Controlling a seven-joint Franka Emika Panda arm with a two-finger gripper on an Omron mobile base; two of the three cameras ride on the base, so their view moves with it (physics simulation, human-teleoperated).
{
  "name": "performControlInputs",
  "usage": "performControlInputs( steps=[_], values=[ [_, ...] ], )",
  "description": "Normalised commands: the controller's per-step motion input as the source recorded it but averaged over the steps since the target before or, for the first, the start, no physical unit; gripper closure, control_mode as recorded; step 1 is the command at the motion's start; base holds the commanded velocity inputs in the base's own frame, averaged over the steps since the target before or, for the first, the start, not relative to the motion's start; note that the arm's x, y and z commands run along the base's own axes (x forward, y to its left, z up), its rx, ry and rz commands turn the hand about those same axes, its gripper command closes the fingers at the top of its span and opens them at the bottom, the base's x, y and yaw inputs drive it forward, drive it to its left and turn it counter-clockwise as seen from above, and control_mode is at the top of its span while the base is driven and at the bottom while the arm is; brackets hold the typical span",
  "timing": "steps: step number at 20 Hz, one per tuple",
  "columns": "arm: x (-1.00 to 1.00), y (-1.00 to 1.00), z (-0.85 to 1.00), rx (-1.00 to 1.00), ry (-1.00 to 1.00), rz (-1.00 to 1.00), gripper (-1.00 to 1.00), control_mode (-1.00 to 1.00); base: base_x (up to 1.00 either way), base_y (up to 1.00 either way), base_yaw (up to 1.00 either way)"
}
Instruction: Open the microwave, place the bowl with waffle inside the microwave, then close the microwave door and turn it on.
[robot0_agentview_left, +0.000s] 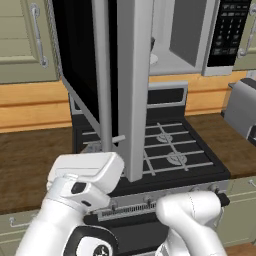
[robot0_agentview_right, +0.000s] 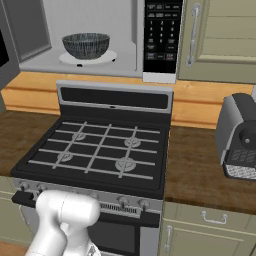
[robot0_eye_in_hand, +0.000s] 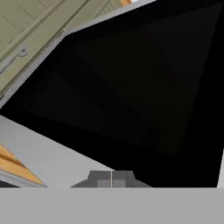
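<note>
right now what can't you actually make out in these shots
- Waffle: in the right base view the bowl sits inside the microwave, but its wall hides any contents.
- Keypad: button labels too small to read.
- Pincer: tips shut together in the hand view; whether they touch the microwave door is unclear.
- Coffee machine: cut off by the right edge.
- Door top: cut off in the left base view.

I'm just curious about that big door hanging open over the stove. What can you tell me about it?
The microwave door is a wide panel with a light grey, metal-looking frame around a big black glass window. A vertical grey bar handle runs down its free edge. It stands swung wide open, out over the stove, leaving the microwave cavity exposed. In the hand view the shut gripper sits close against its lower frame.
</note>
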Motion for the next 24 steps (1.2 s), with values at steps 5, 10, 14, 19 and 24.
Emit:
performControlInputs(
  steps=[5,10,14,19,24],
  values=[
    [0.00,-0.75,0.40,0.02,-0.03,-0.08,1.00,-1.00,0.00,0.00,0.00],
    [0.00,-0.90,0.50,0.03,-0.02,-0.07,1.00,-1.00,0.00,0.00,0.00],
    [0.09,-0.85,0.37,0.02,-0.05,-0.03,1.00,-1.00,0.00,0.00,0.00],
    [0.67,-0.36,0.11,0.04,-0.15,0.00,1.00,-1.00,0.00,0.00,0.00],
    [0.77,-0.13,0.10,0.05,-0.12,0.00,1.00,-1.00,0.00,0.00,0.00]
  ],
)
